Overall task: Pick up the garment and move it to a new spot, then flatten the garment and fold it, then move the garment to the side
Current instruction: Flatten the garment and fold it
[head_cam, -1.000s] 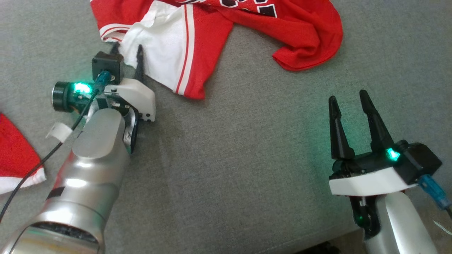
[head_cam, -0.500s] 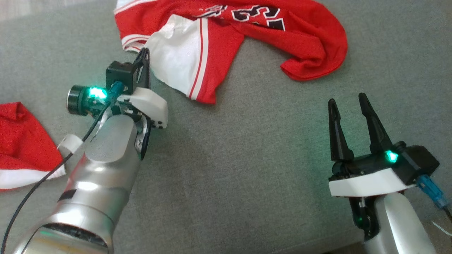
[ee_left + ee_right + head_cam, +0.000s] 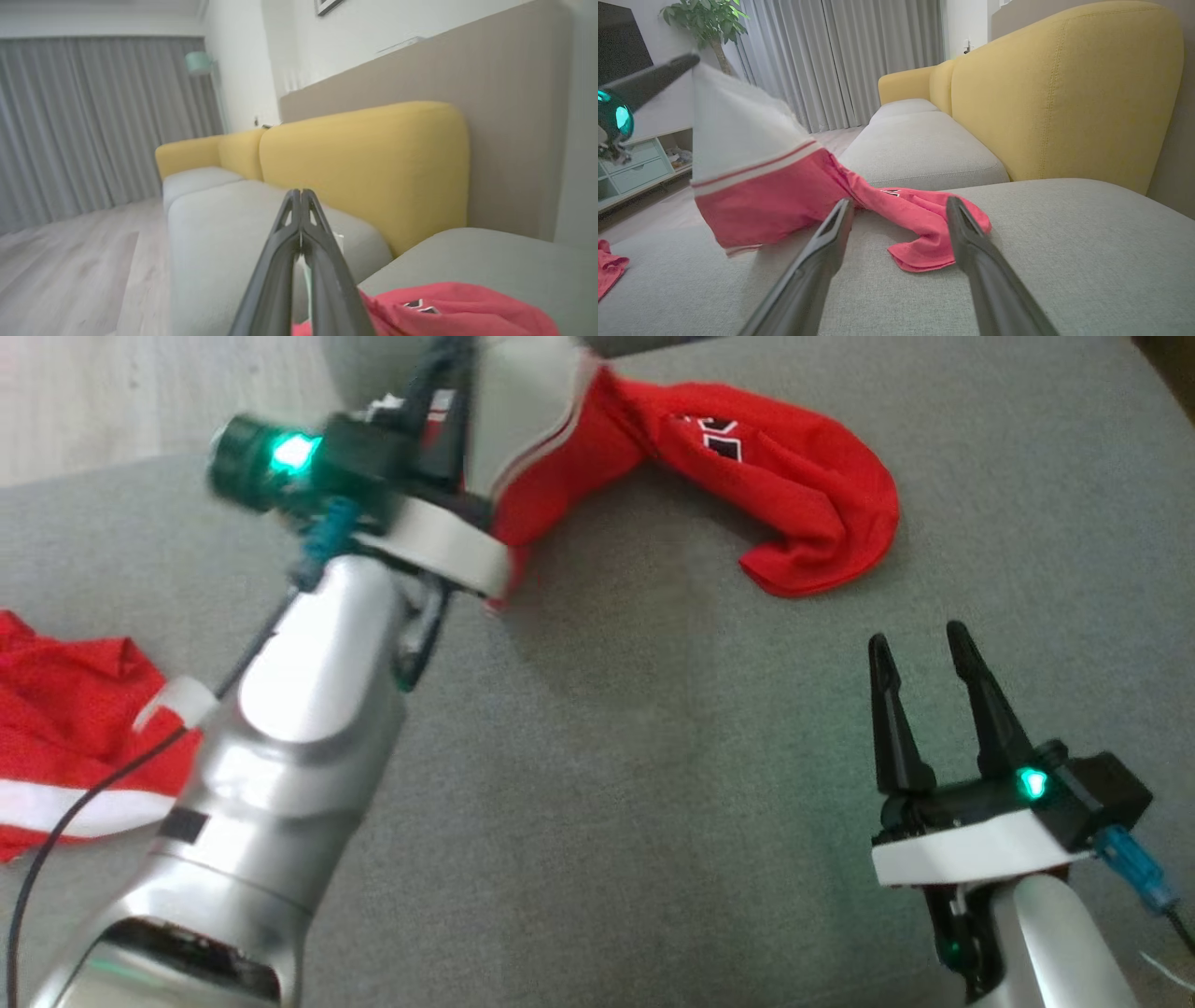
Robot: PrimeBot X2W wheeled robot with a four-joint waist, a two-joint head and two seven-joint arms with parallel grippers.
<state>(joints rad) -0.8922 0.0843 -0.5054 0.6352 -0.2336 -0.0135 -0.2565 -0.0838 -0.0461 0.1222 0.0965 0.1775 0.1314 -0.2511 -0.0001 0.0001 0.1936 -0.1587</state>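
Near right, the right pincer (image 3: 917,637) hangs wide open, empty. Farther left, the left pincer (image 3: 301,192), closed on its white panel, holds the red-and-white mesh jersey (image 3: 794,495) half off the grey sofa cushion (image 3: 653,784). Pickup looks begun; moving, flattening, folding remain.

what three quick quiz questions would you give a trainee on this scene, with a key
1. True or false: the left gripper is shut on the red and white garment, holding its white corner up.
2. The right gripper is: A open, holding nothing; B shut on the garment; C shut on nothing.
3. What colour is the sofa backrest?
Key: 1 true; 2 A; 3 yellow.
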